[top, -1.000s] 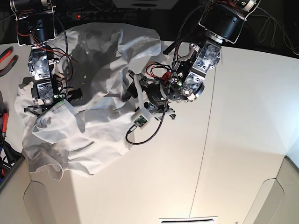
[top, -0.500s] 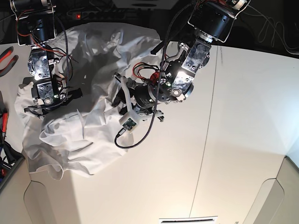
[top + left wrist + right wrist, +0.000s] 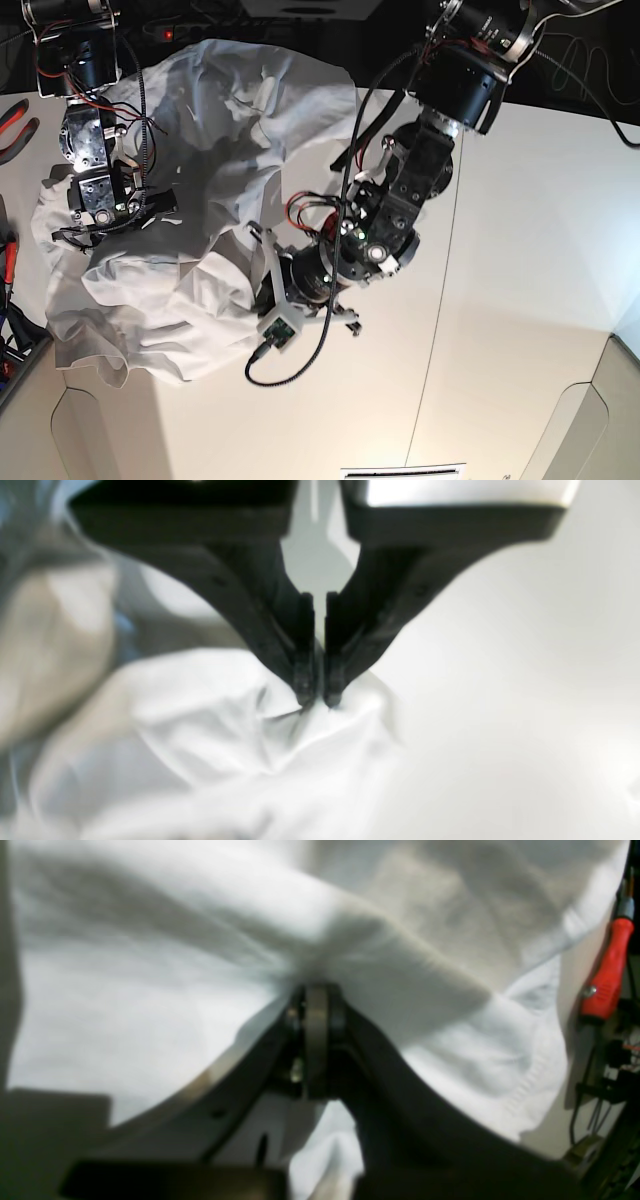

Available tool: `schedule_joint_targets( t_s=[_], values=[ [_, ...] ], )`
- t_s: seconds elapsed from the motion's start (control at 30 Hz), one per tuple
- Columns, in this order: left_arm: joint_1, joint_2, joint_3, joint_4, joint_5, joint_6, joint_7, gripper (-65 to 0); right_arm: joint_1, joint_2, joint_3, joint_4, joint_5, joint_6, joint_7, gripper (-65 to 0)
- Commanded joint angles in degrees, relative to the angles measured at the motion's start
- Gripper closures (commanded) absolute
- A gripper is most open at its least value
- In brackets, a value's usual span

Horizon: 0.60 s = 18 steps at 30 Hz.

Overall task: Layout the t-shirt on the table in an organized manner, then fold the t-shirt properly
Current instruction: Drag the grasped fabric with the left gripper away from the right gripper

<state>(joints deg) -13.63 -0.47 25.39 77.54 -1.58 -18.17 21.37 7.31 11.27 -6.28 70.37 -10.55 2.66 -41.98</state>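
Observation:
The white t-shirt (image 3: 200, 150) lies crumpled on the left part of the white table (image 3: 500, 300), one side lifted toward the back. My left gripper (image 3: 258, 285) sits at the shirt's right edge. In the left wrist view its black fingers (image 3: 305, 670) are nearly together, and the left gripper (image 3: 316, 700) pinches a puckered fold of the t-shirt (image 3: 225, 730) well above the table (image 3: 525, 680). My right gripper (image 3: 158, 203) is at the shirt's left side. In the right wrist view the right gripper (image 3: 315, 990) is shut, with the t-shirt (image 3: 150, 965) bunched and draped over its tips.
Red-handled tools (image 3: 15, 125) lie at the far left edge, and one red handle (image 3: 607, 975) shows beside the shirt. A thin dark seam (image 3: 440, 300) runs across the table. A power strip (image 3: 170, 33) and cables sit behind the table.
My left arm has swung down and to the left along the shirt's right edge, and its jaws have closed on the fabric. The cloth there has bunched up. The right arm has stayed put.

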Motion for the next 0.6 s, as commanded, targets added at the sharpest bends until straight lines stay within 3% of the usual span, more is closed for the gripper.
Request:
schedule_joint_targets(
  t_s=[0.0, 0.57],
  values=[
    [-2.4, 0.6, -0.1, 1.1, -0.5, 0.4, -1.6, 0.0, -0.4, -0.3, -0.2, -0.5, 2.6, 2.2, -1.7, 0.0],
    [-19.9, 0.6, -0.1, 1.1, -2.1, 0.4, -1.2, 0.0, -0.4, -0.3, -0.2, -0.5, 2.6, 2.2, -1.7, 0.0]
  ],
)
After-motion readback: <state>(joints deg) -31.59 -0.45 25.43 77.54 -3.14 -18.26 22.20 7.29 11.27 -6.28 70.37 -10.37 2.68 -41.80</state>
